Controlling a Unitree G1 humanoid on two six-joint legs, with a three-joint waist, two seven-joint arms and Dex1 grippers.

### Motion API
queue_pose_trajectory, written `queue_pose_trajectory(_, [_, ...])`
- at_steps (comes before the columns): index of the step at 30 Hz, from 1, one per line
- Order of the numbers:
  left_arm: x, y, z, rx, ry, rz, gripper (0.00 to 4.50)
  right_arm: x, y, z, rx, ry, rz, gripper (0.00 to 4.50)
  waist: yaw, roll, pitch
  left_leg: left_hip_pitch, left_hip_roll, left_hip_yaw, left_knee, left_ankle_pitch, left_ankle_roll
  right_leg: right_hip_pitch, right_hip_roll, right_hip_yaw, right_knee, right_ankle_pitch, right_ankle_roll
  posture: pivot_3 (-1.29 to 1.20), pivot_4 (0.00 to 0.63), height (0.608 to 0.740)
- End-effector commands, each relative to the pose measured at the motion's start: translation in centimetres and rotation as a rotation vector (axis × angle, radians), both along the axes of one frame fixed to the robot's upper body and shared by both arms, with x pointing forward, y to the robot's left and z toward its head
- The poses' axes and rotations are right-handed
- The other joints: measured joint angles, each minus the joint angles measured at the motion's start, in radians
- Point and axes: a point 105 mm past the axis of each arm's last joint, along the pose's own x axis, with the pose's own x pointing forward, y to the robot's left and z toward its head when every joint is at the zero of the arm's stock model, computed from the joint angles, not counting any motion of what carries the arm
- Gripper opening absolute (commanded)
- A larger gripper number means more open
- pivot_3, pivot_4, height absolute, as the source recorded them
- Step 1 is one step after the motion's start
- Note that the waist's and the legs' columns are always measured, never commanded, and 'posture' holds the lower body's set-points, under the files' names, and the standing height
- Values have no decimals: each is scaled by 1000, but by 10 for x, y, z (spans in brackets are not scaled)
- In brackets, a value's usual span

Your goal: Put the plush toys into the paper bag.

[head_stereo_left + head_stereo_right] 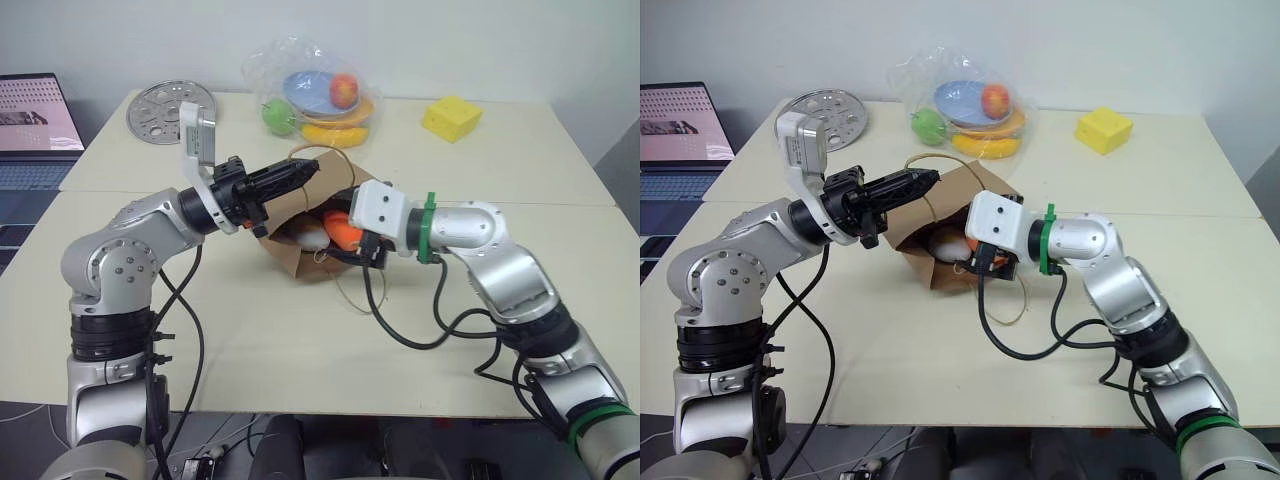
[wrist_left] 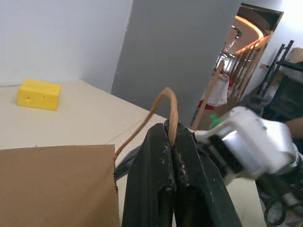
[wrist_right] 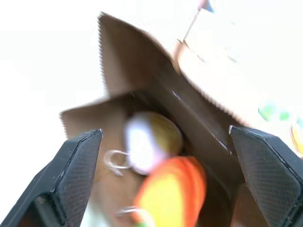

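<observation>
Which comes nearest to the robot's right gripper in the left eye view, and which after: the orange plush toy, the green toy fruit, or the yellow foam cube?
From the right gripper:
1. Orange plush toy, right at the gripper, in the mouth of the paper bag.
2. Green toy fruit, farther back, in the clear plastic bag.
3. Yellow foam cube, at the table's far right; slightly farther.

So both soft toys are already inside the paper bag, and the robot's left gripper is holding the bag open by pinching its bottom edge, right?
Not quite. The left gripper is shut on one of the loop handles, not the bottom edge; the left wrist view shows it. The rest holds: the white toy and the orange toy lie inside the paper bag.
</observation>
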Motion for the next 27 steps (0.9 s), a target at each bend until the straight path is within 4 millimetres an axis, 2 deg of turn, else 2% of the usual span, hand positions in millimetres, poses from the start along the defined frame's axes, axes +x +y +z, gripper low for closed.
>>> queue_pose_trajectory(1, [-2,-4,11,-3,-57,-8,0,-33,-18,15,25,44,103,4485,2,0,0,0,0,0,0,0,0,0,0,0,0,0,0,0,150,740])
queue_pose_trajectory(3, [-2,-5,10,-3,-59,-11,0,-41,-38,14,39,104,67,4485,6,0,0,0,0,0,0,0,0,1,0,0,0,0,0,0,150,740])
queue_pose_trajectory(5, [-2,-4,10,-4,-60,-9,0,-34,-59,-1,61,195,-73,4485,7,0,0,0,0,0,0,0,0,1,0,0,-2,0,0,0,150,740])
queue_pose_trajectory(8, [-2,-3,10,-5,-62,-5,0,-20,-75,-28,101,306,-258,4485,5,0,0,0,0,0,0,0,0,1,0,0,-2,0,0,0,150,740])
queue_pose_trajectory(11, [-1,-2,10,-3,-64,1,0,-6,-75,-55,121,369,-373,4485,-8,0,0,2,0,2,0,0,0,1,0,2,-1,0,0,0,150,740])
queue_pose_trajectory(14, [-1,-1,10,-1,-65,1,0,2,-72,-64,164,413,-424,4485,-10,0,0,2,0,3,0,0,0,1,1,3,0,0,0,0,150,740])
queue_pose_trajectory(18, [0,0,11,2,-71,5,0,25,-59,-86,207,484,-494,4485,-10,0,0,2,0,3,0,0,0,1,1,3,0,0,0,0,150,740])
queue_pose_trajectory(20, [-1,0,10,6,-73,7,0,27,-54,-90,214,534,-487,4485,-10,0,0,2,0,3,0,0,0,1,1,3,0,0,0,0,150,740])
queue_pose_trajectory(23, [-1,1,10,7,-76,16,0,24,-48,-95,224,610,-465,3616,-4,0,0,1,0,2,0,0,0,1,1,3,0,0,0,0,150,740])
queue_pose_trajectory(27, [-1,3,10,7,-78,24,0,26,-49,-101,195,610,-472,2125,-3,0,0,1,0,2,0,0,0,1,1,2,-1,0,0,0,150,740])
